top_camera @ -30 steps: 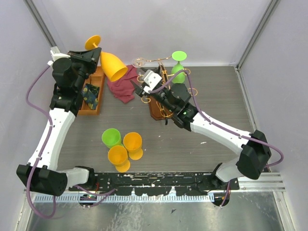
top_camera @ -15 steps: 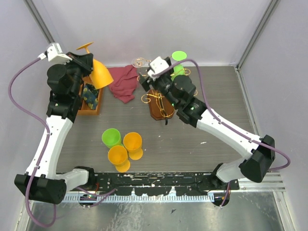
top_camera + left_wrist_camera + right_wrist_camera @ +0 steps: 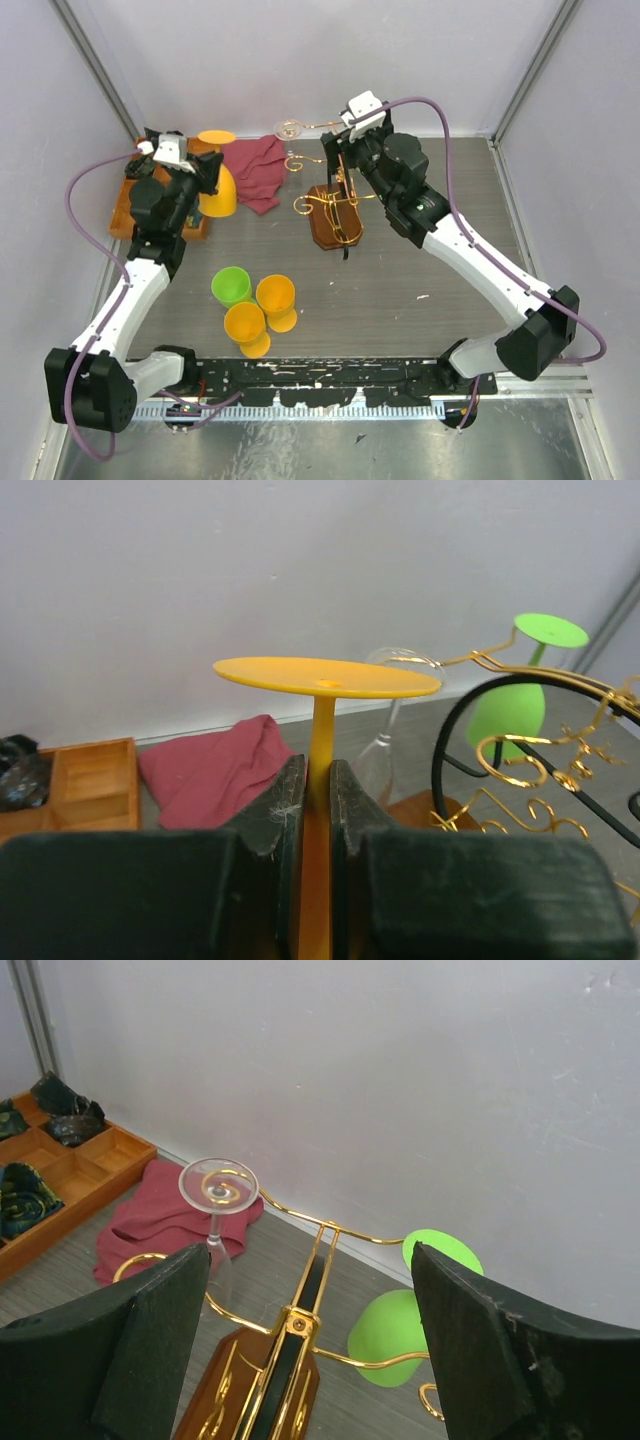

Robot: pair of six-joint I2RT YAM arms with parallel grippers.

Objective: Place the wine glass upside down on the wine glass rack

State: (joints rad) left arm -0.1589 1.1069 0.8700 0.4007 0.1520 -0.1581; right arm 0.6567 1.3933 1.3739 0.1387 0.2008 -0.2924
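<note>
Nearest me, a standing green glass (image 3: 231, 285) and two orange glasses (image 3: 275, 296) (image 3: 245, 323) were bunched together, mouths up, just past the arm bases. To their right the table (image 3: 385, 295) lay bare up to the side wall, crossed only by the right arm reaching overhead.

Further in, the rack (image 3: 328, 232) stood on its dark wooden base about mid-table, its gold wire curls spreading out to both sides. The right gripper (image 3: 310, 1255) hung above the top of the rack with its fingers spread wide and nothing between them.

Left of the rack and clear of it, the left gripper (image 3: 310, 780) was closed on the stem of the orange wine glass (image 3: 325, 675). The glass was held upside down, foot on top and bowl below, over the far-left part of the table, just beside the red cloth (image 3: 255, 172).

At the back, a clear glass (image 3: 218, 1185) hung bowl-down from one wire arm and a hanging green glass (image 3: 385, 1325) from another, close to the rear wall. The wooden tray (image 3: 95, 1165) sat against the left wall, and dark crumpled bundles (image 3: 20, 1185) lay in several of its compartments.
</note>
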